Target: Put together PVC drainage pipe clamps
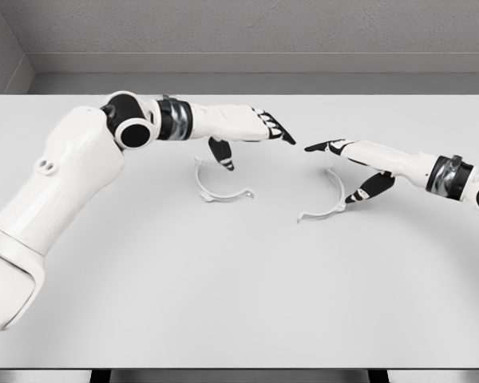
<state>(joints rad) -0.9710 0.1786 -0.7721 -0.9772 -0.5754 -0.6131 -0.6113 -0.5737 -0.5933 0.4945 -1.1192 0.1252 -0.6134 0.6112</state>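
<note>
Two white curved clamp halves lie on the white table (pixel 223 295). The left clamp half (pixel 218 190) rests below my left hand (pixel 251 144), whose fingers stretch out to the right while the thumb points down toward the piece. No part of that hand holds it. The right clamp half (pixel 329 201) lies under my right hand (pixel 347 169). Its fingers reach left, spread, and its thumb hangs close to the clamp's lower right outer side; contact cannot be told. The two hands' fingertips nearly meet above the gap between the pieces.
The table's far edge meets a grey wall at the back. My left arm crosses the upper left of the table, and my right forearm enters from the right edge.
</note>
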